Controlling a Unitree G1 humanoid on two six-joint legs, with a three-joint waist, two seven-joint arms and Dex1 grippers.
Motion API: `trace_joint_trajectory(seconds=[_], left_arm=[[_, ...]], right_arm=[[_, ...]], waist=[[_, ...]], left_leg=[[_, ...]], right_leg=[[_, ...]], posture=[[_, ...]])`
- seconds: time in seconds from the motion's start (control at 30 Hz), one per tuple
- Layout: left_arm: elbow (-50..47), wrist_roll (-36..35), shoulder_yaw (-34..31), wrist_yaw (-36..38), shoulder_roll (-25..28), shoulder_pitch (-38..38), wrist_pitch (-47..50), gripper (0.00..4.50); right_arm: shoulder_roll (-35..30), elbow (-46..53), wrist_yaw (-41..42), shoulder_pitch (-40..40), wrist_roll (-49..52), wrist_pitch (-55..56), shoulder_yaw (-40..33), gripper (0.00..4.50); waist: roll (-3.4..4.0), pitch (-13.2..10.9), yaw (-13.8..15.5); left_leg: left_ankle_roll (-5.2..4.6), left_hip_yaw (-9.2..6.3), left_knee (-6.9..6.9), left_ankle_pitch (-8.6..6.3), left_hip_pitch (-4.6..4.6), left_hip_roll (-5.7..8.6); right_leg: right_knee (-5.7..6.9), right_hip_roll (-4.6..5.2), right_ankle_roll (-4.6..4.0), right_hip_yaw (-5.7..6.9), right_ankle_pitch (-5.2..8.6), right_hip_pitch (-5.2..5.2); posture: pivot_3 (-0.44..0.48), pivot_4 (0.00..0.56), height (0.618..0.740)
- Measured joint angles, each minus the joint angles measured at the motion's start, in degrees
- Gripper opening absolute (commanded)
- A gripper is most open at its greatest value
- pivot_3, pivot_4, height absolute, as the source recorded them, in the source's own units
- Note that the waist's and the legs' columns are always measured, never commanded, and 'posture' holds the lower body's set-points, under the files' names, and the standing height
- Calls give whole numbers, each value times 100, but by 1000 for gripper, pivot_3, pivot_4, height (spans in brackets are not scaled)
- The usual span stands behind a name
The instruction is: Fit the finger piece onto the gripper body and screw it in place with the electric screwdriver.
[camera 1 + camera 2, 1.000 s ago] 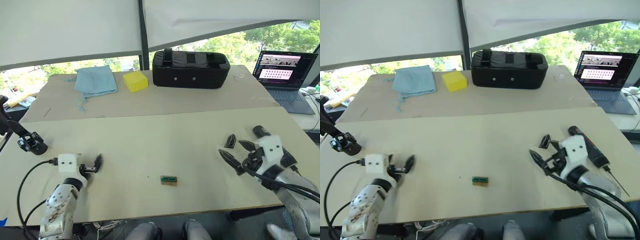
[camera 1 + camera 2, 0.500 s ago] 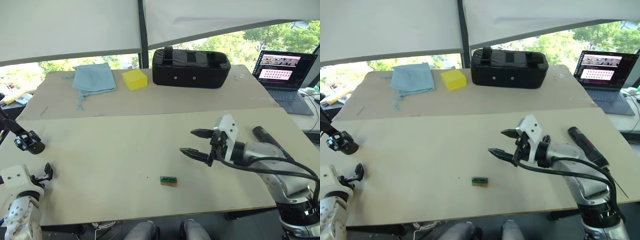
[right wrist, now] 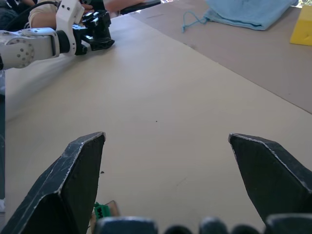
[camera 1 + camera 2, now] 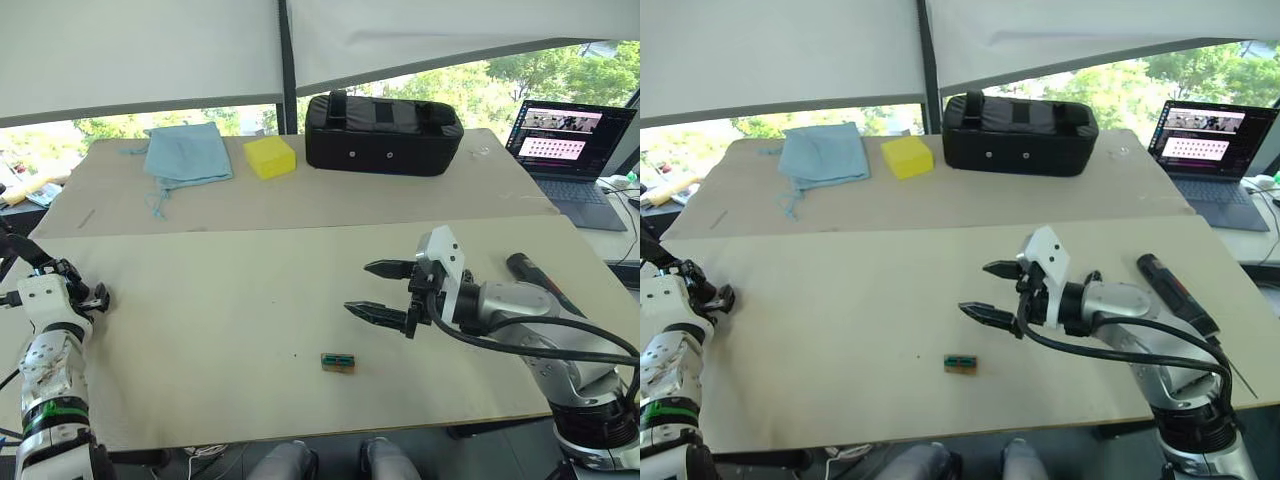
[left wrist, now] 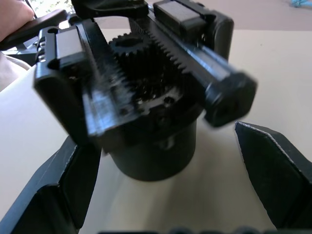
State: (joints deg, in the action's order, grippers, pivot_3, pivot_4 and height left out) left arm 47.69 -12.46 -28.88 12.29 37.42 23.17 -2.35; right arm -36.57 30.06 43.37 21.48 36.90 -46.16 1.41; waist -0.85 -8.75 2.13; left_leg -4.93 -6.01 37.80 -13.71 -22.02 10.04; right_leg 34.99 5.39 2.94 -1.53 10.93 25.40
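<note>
Electric screwdriver [image 4: 1175, 293] lies untouched on the table [image 4: 230, 300], near its right edge and behind the right arm, so I judge that no screwing is done yet. In my judgement the task is only at its beginning: nothing is fitted, nothing is lifted, and all steps are left, namely to bring the two parts together and then to take the driver.

Next in size is the gripper body [image 5: 146, 97], which stands on the table at the far left edge. The left gripper [image 4: 80, 293] is around it: in the left wrist view its two black fingers [image 5: 73, 185] stand wide apart on both sides of the body, and I cannot tell if they touch it. It is not clamped.

The right gripper [image 4: 360, 288] hovers over the middle of the table with its fingers spread and nothing between them. It is well apart from the gripper body and nearer to the screwdriver. A small green-and-brown block [image 4: 338, 361] lies on the table just in front of it.

The finger piece, the smallest part, I cannot find with certainty; the right arm may hide it.
</note>
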Motion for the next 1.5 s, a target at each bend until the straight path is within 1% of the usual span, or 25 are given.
trace_joint_trajectory(seconds=[0.13,0.4,0.47,0.5,0.57,0.6,0.97,1.1,1.23,1.27,1.33,1.4,1.5], left_arm=[[473,100,118,-41,52,323,-162,4480],[1124,138,215,-50,179,744,-317,4480],[1320,134,216,-63,222,879,-329,3954],[1417,131,214,-81,264,924,-348,3614],[1531,123,214,-64,305,974,-396,2702],[1536,120,223,-37,307,990,-437,2375],[1499,91,311,35,301,928,-551,2377],[965,249,612,213,86,624,-860,2377],[-288,317,963,404,-439,224,-762,2377],[-1006,279,1118,445,-697,14,-498,2377],[-2022,172,1405,478,-1093,-259,-48,2377],[-3307,114,1830,403,-1566,-598,575,2377],[-4653,221,2535,244,-2024,-811,1344,2377]], right_arm=[[1,96,-185,-17,11,-1,-44,4500],[-19,135,-351,-212,-62,17,-84,4500],[-14,154,-397,-211,-60,19,-103,4500],[-9,162,-420,-210,-58,19,-121,4500],[-9,163,-466,-210,-57,19,-169,4500],[-9,163,-474,-210,-58,19,-181,4500],[-8,334,-586,-235,-49,19,-182,4500],[-18,341,-605,-270,-76,20,-180,4500],[-24,383,-617,-301,-119,61,-183,4500],[-27,415,-629,-333,-135,63,-190,4500],[-29,442,-645,-410,-140,66,-195,4500],[-31,484,-680,-512,-169,67,-204,4500],[-32,596,-747,-609,-186,68,-239,4500]], waist=[[-1,0,20],[-2,0,30],[-2,1,31],[-2,1,25],[-3,1,26],[-3,1,30],[-3,1,18],[-7,0,45],[-10,0,57],[-13,0,48],[-20,-2,25],[-22,-3,-6],[-24,-4,-43]], left_leg=[[1,-1,2,1,-1,2],[2,-1,3,2,-1,2],[3,-1,4,2,-1,2],[3,-1,4,2,-1,2],[2,-1,4,2,-1,3],[2,-2,4,2,-1,4],[1,-1,5,1,-1,5],[-1,-3,7,1,-5,9],[-5,-3,16,-2,-17,12],[-9,-4,25,-4,-29,11],[-17,-3,34,-8,-38,13],[-33,-3,49,-18,-43,14],[-34,1,50,-19,-43,12]], right_leg=[[1,3,0,6,-1,0],[3,3,1,10,-1,-1],[3,2,1,11,-1,-1],[3,3,1,12,-1,0],[4,4,0,14,-2,1],[4,5,0,17,-2,1],[4,11,0,26,-2,-2],[2,19,1,34,-4,-4],[2,25,9,39,-14,-7],[4,25,11,40,-20,-8],[3,22,15,41,-27,-12],[3,21,17,42,-28,-12],[2,19,17,48,-28,-11]], posture=[[0,150,740],[0,150,740],[0,150,740],[0,150,740],[0,150,740],[0,150,740],[0,150,740],[0,150,740],[0,150,740],[0,150,740],[0,150,740],[0,150,740],[0,150,740]])
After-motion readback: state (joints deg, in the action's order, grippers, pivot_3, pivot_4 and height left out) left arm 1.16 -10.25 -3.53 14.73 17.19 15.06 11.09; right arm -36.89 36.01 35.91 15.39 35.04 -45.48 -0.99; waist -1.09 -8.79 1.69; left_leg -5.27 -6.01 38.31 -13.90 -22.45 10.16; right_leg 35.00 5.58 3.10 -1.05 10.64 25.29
